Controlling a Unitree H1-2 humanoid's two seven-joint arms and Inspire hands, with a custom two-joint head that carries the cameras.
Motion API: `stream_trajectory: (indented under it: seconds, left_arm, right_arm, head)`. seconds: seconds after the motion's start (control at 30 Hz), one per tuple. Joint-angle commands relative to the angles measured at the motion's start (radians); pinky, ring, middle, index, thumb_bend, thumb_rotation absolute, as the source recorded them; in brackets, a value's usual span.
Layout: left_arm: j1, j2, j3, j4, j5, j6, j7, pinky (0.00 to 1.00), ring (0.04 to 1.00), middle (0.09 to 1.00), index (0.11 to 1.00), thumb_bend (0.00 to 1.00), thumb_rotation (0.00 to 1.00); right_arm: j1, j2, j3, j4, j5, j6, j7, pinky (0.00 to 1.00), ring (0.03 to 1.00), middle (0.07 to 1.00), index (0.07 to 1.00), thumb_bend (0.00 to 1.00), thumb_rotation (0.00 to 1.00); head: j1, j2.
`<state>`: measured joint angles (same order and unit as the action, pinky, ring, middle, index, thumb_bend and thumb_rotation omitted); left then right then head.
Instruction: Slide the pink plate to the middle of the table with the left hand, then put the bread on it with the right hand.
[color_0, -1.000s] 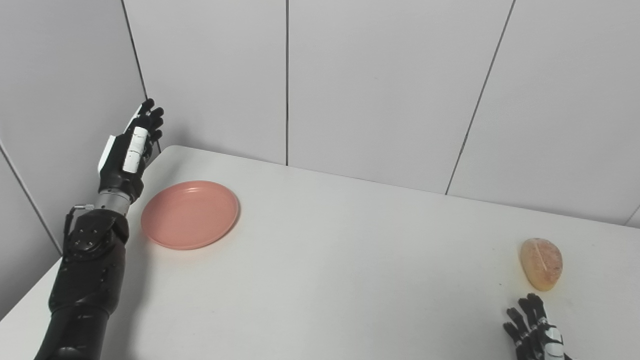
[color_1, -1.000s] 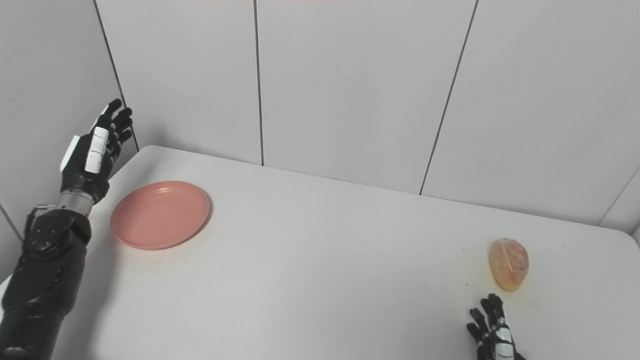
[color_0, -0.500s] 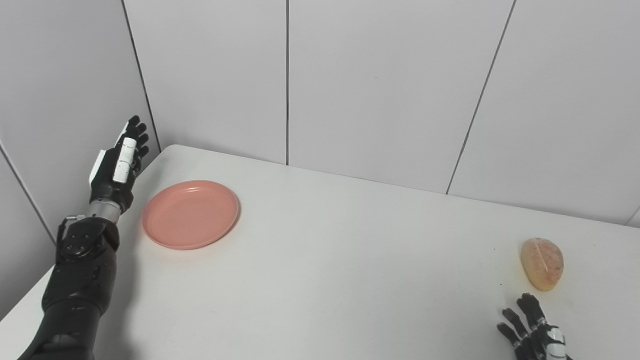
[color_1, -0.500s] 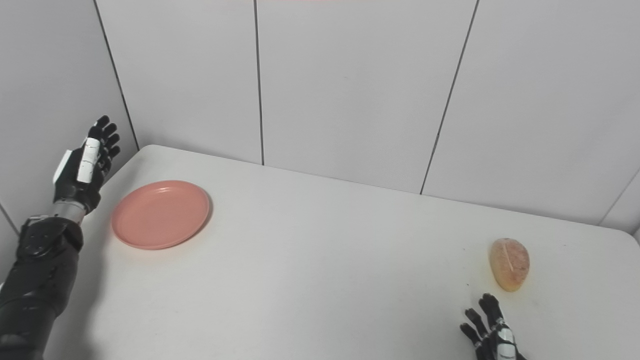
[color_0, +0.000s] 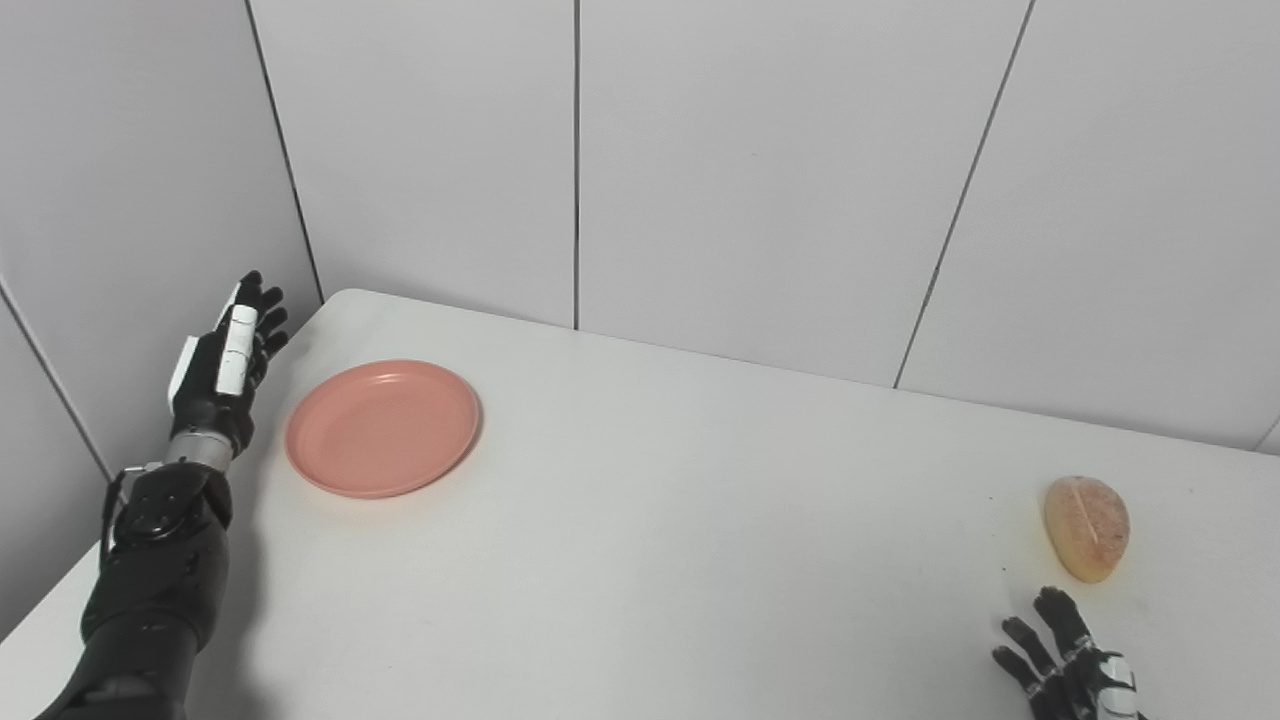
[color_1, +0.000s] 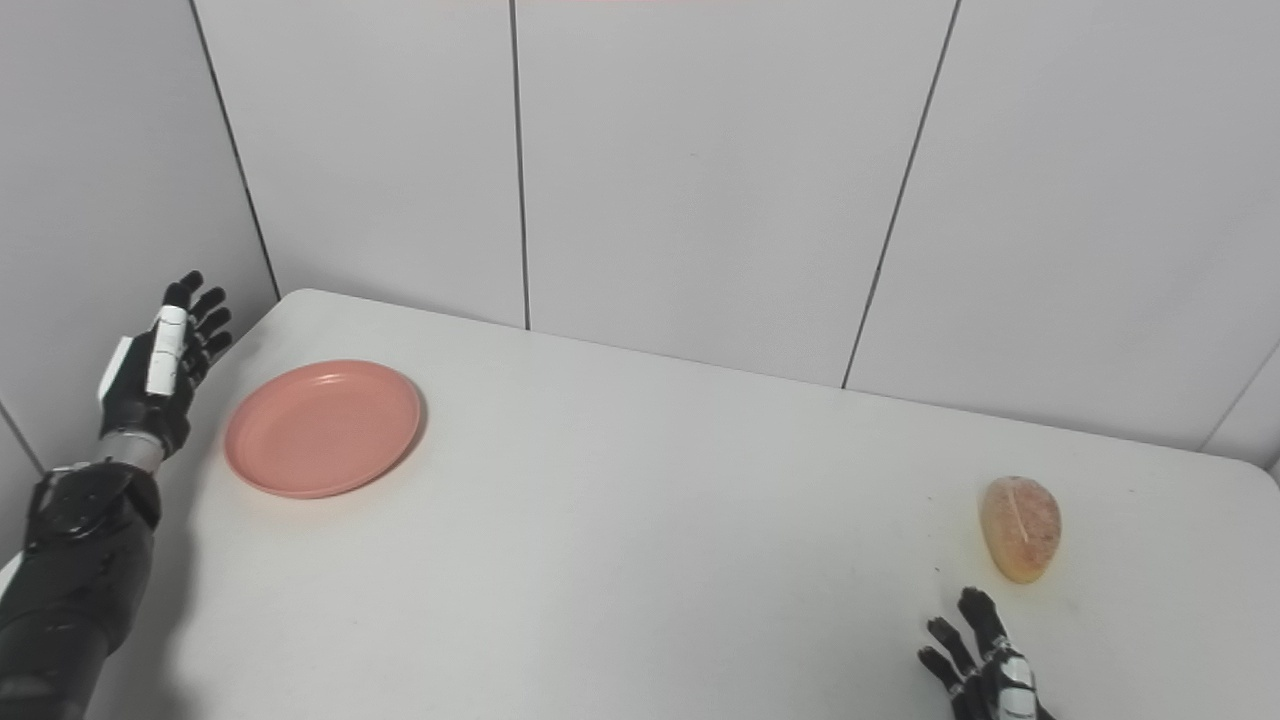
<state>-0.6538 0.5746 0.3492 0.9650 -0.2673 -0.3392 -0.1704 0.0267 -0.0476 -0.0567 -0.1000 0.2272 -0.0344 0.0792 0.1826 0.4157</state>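
The pink plate (color_0: 383, 427) lies flat near the table's far left corner, with nothing on it. My left hand (color_0: 222, 362) is raised just left of the plate, over the table's left edge, fingers straight and apart, not touching the plate. A golden bread roll (color_0: 1087, 513) rests near the right edge. Just below the roll, my right hand (color_0: 1065, 663) shows at the bottom edge, fingers spread, holding nothing and a small gap short of the bread.
The white table (color_0: 680, 540) fills the lower view. Grey panel walls (color_0: 760, 170) close it in at the back and on the left, close behind my left hand.
My left hand has moved down and to the left, away from the wall corner, coming lower beside the plate. Plate and bread have stayed put. The right hand has barely shifted.
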Motion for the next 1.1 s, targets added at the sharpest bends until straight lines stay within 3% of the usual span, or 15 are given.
stream_trajectory:
  seconds: [0.0, 0.17, 0.37, 0.57, 0.67, 0.9, 1.07]
  left_arm:
    - [-0.035, 0.042, -0.004, -0.002, 0.008, -0.046, 0.005, 0.93, 0.940, 0.937, 0.963, 0.95, 0.88]
    - [-0.043, 0.036, -0.007, 0.060, 0.004, -0.079, -0.019, 0.79, 0.921, 0.938, 0.975, 0.94, 0.86]
    - [-0.044, 0.025, -0.019, 0.108, 0.010, -0.100, -0.019, 0.92, 0.918, 0.924, 0.968, 0.92, 0.87]
    - [-0.046, 0.013, -0.025, 0.147, 0.003, -0.125, -0.047, 0.88, 0.920, 0.927, 0.964, 0.96, 0.85]
    - [-0.051, 0.005, -0.024, 0.172, -0.009, -0.128, -0.071, 0.91, 0.937, 0.931, 0.954, 0.97, 0.82]
    - [-0.064, -0.010, -0.045, 0.210, 0.016, -0.130, -0.058, 0.85, 0.892, 0.907, 0.942, 1.00, 0.82]
    - [-0.067, -0.024, -0.056, 0.207, 0.003, -0.123, -0.080, 0.90, 0.890, 0.919, 0.957, 1.00, 0.83]
  right_arm:
    - [0.020, -0.008, -0.003, -0.013, 0.005, 0.047, 0.002, 0.85, 0.876, 0.948, 0.906, 0.72, 1.00]
    - [0.025, -0.006, -0.004, -0.030, 0.004, 0.063, -0.003, 0.85, 0.876, 0.946, 0.908, 0.73, 1.00]
    - [0.028, 0.000, -0.005, -0.038, 0.004, 0.072, -0.008, 0.82, 0.860, 0.939, 0.901, 0.72, 1.00]
    - [0.028, 0.002, -0.003, -0.043, 0.004, 0.077, -0.009, 0.82, 0.860, 0.941, 0.906, 0.73, 1.00]
    - [0.028, 0.003, -0.001, -0.046, 0.007, 0.080, -0.007, 0.81, 0.854, 0.942, 0.902, 0.72, 1.00]
    - [0.029, 0.005, 0.003, -0.062, -0.006, 0.097, -0.018, 0.80, 0.835, 0.924, 0.898, 0.71, 1.00]
    - [0.029, 0.003, 0.006, -0.063, -0.013, 0.096, -0.018, 0.79, 0.824, 0.916, 0.898, 0.72, 1.00]
  head:
    - [-0.001, 0.002]
    - [-0.004, 0.012]
    - [-0.009, 0.015]
    - [-0.015, 0.020]
    - [-0.017, 0.020]
    - [-0.022, 0.030]
    - [-0.025, 0.033]
